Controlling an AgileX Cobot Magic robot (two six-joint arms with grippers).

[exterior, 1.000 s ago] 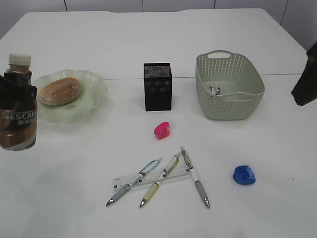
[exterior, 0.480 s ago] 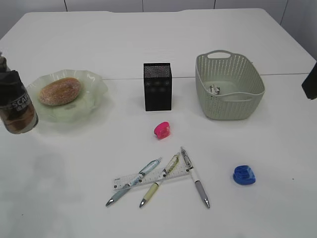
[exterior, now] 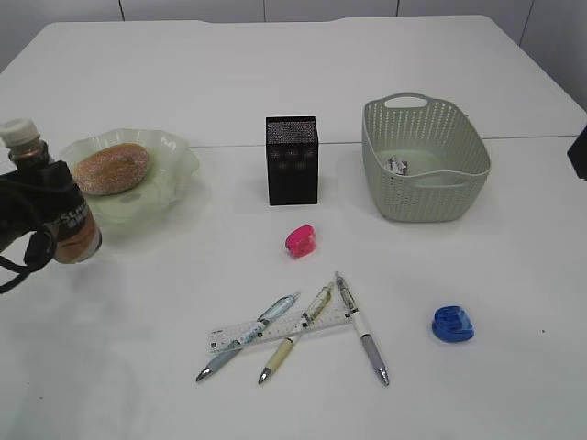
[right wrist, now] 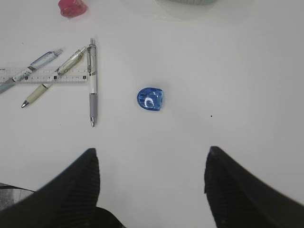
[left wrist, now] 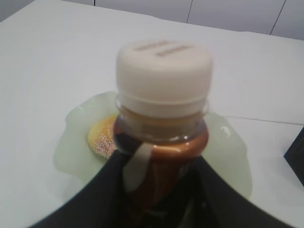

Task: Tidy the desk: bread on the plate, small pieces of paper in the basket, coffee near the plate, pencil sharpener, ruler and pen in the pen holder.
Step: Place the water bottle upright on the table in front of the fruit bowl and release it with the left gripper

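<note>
My left gripper (exterior: pixel 41 215) is shut on a coffee bottle (exterior: pixel 50 197) with a white cap, held tilted at the far left, just left of the pale green plate (exterior: pixel 179 165) with the bread (exterior: pixel 112 168). In the left wrist view the bottle (left wrist: pixel 164 123) fills the middle, plate (left wrist: pixel 76 142) and bread (left wrist: pixel 102 137) behind it. Three pens (exterior: pixel 362 330) lie across a ruler (exterior: pixel 229 335) at the front. A pink sharpener (exterior: pixel 300 241) and a blue sharpener (exterior: pixel 452 324) lie loose. The black pen holder (exterior: pixel 292 160) stands at centre. My right gripper (right wrist: pixel 152 175) is open and empty, above the blue sharpener (right wrist: pixel 150 99).
A grey-green basket (exterior: pixel 463 174) stands at the back right with a crumpled paper (exterior: pixel 397 166) in it. The right arm shows only at the exterior view's right edge (exterior: pixel 580 151). The right wrist view shows the pens (right wrist: pixel 92 78), ruler (right wrist: pixel 42 76) and pink sharpener (right wrist: pixel 72 7).
The left gripper has carried the coffee bottle down and rightward toward the plate, tilting it. The right arm has drawn further out past the right edge.
</note>
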